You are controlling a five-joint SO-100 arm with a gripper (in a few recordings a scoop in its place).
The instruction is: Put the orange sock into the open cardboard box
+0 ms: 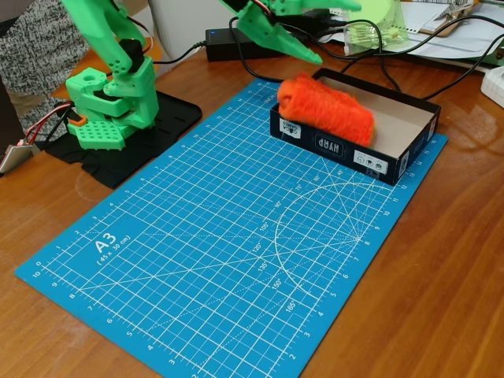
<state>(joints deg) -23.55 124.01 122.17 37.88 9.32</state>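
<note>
Orange sock (324,108) just below gripper (295,47)

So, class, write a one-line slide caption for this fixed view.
Orange sock lies in the open cardboard box on a blue cutting mat, with the green gripper above it.

So it's a brown wooden desk (441,268) with a blue A3 cutting mat (220,260) flat on it. The open cardboard box (346,151) sits on the mat's far right corner, and the arm's black base plate (130,153) is at the mat's left.
</note>
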